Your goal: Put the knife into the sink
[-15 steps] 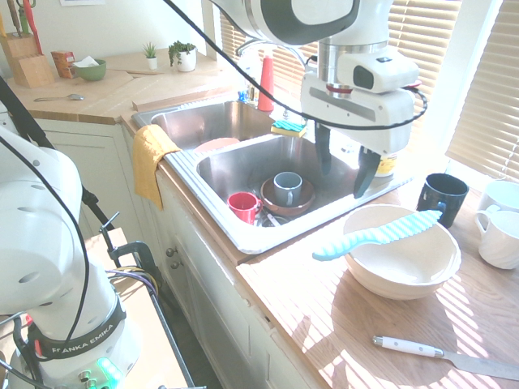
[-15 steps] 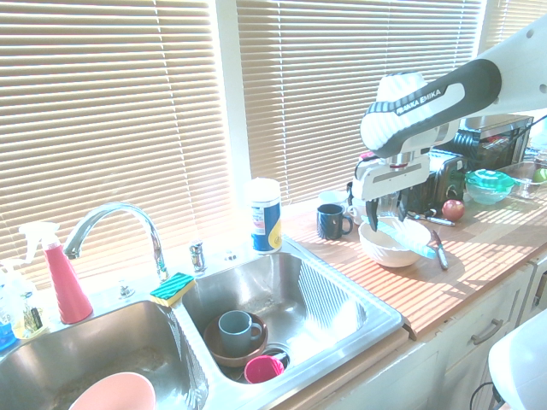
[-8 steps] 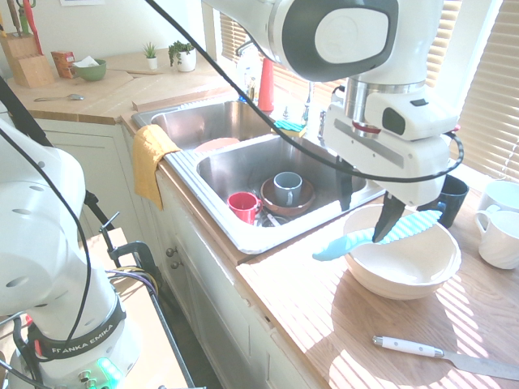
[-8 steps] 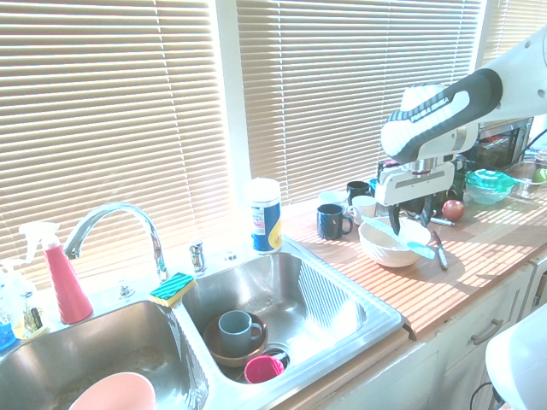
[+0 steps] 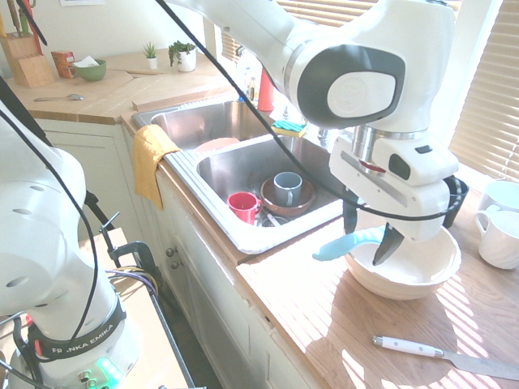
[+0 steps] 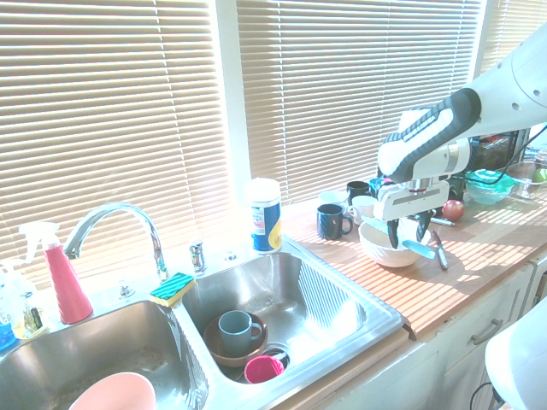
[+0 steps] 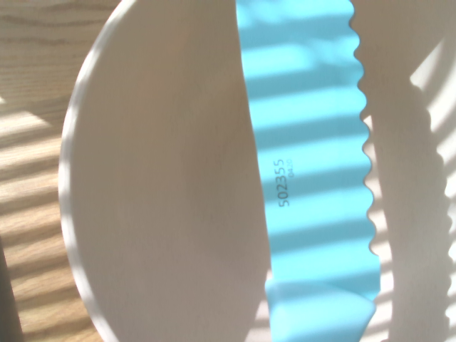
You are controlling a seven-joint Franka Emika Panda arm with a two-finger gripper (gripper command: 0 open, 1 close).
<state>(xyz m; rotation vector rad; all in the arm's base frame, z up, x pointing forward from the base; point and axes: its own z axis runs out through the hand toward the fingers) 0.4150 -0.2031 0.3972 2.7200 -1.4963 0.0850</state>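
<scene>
The turquoise knife (image 5: 345, 243) lies across the rim of a white bowl (image 5: 422, 279) on the wooden counter, its handle sticking out toward the counter's front edge. My gripper (image 5: 367, 237) hangs low over the bowl and is open, one finger on each side of the knife near where handle meets blade. From the other side, the gripper (image 6: 408, 232) straddles the knife (image 6: 419, 249) above the bowl (image 6: 385, 252), right of the sink (image 6: 376, 320). The wrist view is filled by the serrated blade (image 7: 313, 178) over the bowl (image 7: 164, 199).
A slim white-handled knife (image 5: 409, 347) lies on the counter in front of the bowl. Mugs (image 5: 499, 227) stand behind it. The near basin holds a red cup (image 5: 243, 207) and a grey mug (image 5: 285, 188) in a brown bowl. A yellow cloth (image 5: 150, 158) hangs over the sink's front.
The gripper travelled from above the sink's edge across to the bowl and came down around the knife, staying open. The knife has not moved.
</scene>
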